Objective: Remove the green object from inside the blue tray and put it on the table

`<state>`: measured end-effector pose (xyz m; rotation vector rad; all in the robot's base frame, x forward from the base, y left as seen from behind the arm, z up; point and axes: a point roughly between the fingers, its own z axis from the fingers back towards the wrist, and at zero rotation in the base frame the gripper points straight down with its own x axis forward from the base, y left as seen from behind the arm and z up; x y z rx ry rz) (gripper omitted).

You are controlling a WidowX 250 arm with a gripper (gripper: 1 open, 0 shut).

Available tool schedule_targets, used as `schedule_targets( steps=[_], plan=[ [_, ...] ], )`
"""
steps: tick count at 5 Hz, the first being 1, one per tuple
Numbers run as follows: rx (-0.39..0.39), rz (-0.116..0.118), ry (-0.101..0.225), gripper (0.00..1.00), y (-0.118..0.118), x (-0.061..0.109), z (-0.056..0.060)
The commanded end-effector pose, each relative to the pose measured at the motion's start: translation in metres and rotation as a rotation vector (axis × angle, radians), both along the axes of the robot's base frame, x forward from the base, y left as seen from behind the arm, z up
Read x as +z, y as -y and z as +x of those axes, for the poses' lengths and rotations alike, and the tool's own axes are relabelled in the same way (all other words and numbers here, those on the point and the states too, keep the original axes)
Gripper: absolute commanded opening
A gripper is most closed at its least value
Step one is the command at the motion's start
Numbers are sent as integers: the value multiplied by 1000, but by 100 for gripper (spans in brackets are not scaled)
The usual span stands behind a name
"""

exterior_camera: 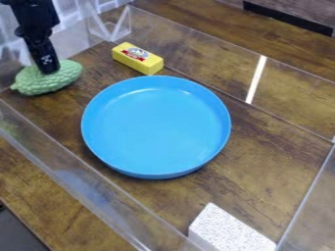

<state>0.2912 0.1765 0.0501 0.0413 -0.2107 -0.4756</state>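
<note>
Green object: knobbly, pale, on table; end effector: clamped on it

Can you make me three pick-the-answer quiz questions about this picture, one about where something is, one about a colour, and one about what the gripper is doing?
1. Where is the green object?
A. in the blue tray
B. on the table, left of the tray
C. on the yellow block

2. What colour is the tray?
A. red
B. white
C. blue

3. The gripper is:
A. shut, at the green object
B. wide open over the tray
C. holding the yellow block

Answers: 1 B, it lies on the table; 2 C, bright blue; 3 A, it stands closed right on top.
</note>
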Motion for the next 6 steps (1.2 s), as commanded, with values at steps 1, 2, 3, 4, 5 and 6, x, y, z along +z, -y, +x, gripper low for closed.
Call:
schedule_targets(
  steps=[1, 2, 3, 4, 5, 6],
  plan=[
    [-3, -27, -25, 0, -1, -17, -8],
    [-10, -42, -26, 100, 0, -25, -9],
    [-10, -55, -23, 100, 1, -25, -10],
    [-7, -61, -23, 0, 1, -23, -10],
    [-4, -70, -23, 0, 2, -23, -10],
    [0, -80, -23, 0, 3, -22, -10]
  ],
)
